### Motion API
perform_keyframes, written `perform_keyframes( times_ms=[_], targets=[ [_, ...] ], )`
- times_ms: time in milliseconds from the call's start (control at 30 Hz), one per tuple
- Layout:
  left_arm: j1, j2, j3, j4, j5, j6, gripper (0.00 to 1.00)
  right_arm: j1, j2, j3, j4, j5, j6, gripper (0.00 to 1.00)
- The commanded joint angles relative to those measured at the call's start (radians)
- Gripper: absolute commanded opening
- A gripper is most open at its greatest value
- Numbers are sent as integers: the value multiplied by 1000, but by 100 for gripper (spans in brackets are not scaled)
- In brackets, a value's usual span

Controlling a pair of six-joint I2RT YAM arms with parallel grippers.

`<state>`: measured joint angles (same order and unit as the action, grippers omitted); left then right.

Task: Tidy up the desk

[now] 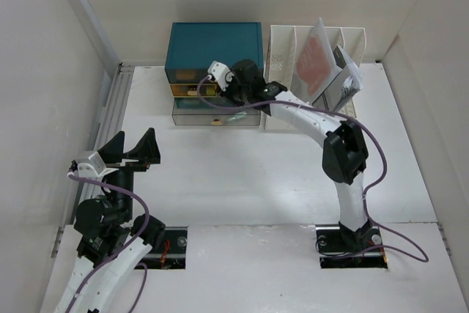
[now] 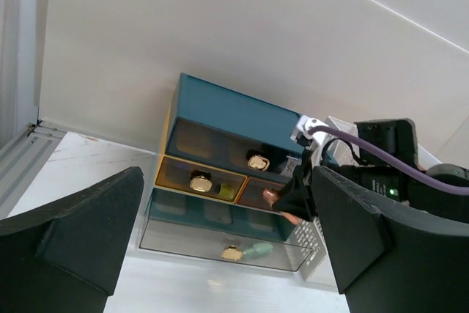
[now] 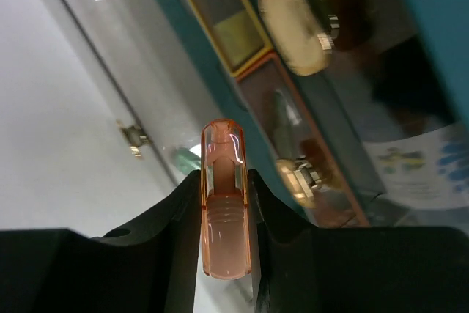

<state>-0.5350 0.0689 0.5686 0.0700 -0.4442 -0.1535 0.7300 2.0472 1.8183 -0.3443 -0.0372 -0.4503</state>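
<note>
My right pincer (image 3: 222, 185) was clenched on a translucent orange marker (image 3: 222, 144), whose tip jutted past my fingertips. Just below and ahead, the clear bottom drawer (image 3: 117, 71) of the teal drawer unit (image 1: 212, 45) seemed pulled out. I judged stowing was under way; next I needed to lower and release. My left pincer (image 1: 132, 150) hung released, well behind.

This is a robot lab cell staged as a desk. Plain white walls (image 1: 37, 71) box in a white table (image 1: 242, 181). A cabled left arm (image 1: 110, 265) and right arm (image 1: 350, 197) are bolted at its near edge. A drawer unit (image 1: 213, 47) and file rack (image 1: 292, 43) stand at the back.
</note>
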Motion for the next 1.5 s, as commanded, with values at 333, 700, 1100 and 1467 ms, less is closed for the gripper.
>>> perform_keyframes(
  times_ms=[333, 700, 1100, 1467],
  targets=[
    [-2, -4, 10, 34, 19, 15, 99, -138, 185, 210, -211, -397, -225, 14],
    [-2, 5, 10, 34, 19, 15, 99, -126, 72, 70, -78, -377, -225, 52],
    [-2, 5, 10, 34, 19, 15, 99, -86, -35, -47, 14, -407, -192, 0],
    [-2, 5, 10, 34, 19, 15, 99, -93, 223, 260, -527, -759, -373, 0]
  ],
)
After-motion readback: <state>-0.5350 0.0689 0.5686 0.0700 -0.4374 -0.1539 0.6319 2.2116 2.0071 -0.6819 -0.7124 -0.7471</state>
